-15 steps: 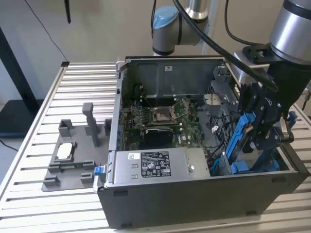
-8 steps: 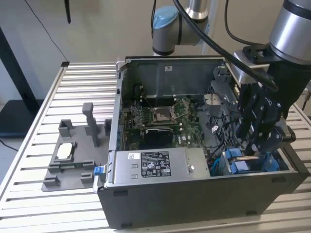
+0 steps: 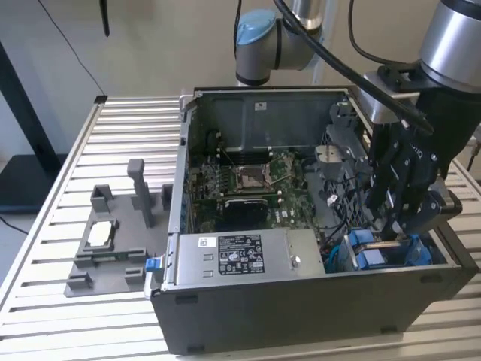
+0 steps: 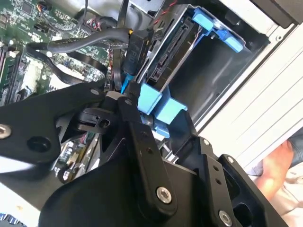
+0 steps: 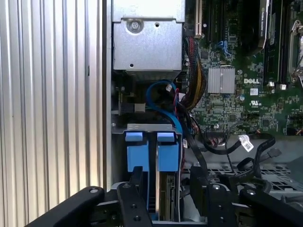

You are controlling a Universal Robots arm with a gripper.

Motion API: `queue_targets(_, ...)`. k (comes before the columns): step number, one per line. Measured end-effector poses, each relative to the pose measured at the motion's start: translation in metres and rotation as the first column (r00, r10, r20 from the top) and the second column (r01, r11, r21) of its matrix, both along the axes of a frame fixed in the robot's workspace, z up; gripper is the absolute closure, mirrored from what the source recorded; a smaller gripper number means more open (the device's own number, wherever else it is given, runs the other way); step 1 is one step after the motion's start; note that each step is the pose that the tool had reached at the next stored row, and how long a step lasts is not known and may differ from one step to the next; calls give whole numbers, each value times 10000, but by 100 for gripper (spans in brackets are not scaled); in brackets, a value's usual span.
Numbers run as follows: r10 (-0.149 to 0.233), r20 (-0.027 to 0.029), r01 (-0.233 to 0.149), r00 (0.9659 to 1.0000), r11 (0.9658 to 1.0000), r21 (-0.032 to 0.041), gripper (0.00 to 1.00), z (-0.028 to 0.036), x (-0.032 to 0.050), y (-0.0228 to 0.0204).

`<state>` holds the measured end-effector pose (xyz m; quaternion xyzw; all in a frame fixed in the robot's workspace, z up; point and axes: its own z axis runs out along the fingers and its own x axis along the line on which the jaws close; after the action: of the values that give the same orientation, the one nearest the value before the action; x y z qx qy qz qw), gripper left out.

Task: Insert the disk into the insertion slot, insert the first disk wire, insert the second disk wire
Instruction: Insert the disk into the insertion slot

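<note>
The gripper (image 3: 394,226) hung inside the PC case (image 3: 301,308), over the disk (image 3: 372,258), which stood on edge in the insertion slot (image 5: 149,126). Clamped or spread, I couldn't tell. Black cables (image 5: 222,149) and a blue cable (image 5: 161,99) crowded alongside, near the power-supply box (image 3: 240,256).

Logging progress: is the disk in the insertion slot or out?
In. The disk sits on edge inside the insertion slot, the gripper close by it. Fully seated or not: cannot tell.
</note>
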<state>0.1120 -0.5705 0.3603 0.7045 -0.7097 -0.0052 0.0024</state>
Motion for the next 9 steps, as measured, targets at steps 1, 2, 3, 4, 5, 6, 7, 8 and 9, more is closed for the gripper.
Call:
queue_targets(1, -1, 0, 1, 10000, 10000, 2, 47, 36, 0, 1)
queue_targets(2, -2, 0, 2, 10000, 10000, 3, 47, 81, 0, 2)
queue_targets(3, -1, 0, 1, 10000, 10000, 1, 47, 127, 0, 2)
queue_targets(4, -1, 0, 1, 10000, 10000, 1, 47, 174, 0, 2)
queue_targets(5, -1, 1, 1, 10000, 10000, 3, 47, 217, 0, 3)
queue_targets(6, -1, 3, 1, 10000, 10000, 0, 47, 257, 0, 4)
queue_targets(7, 0, 7, 0, 10000, 10000, 3, 47, 287, 0, 5)
queue_targets(8, 0, 14, 0, 10000, 10000, 2, 47, 318, 1, 6)
queue_targets(9, -1, 25, 1, 10000, 10000, 2, 47, 341, 0, 7)
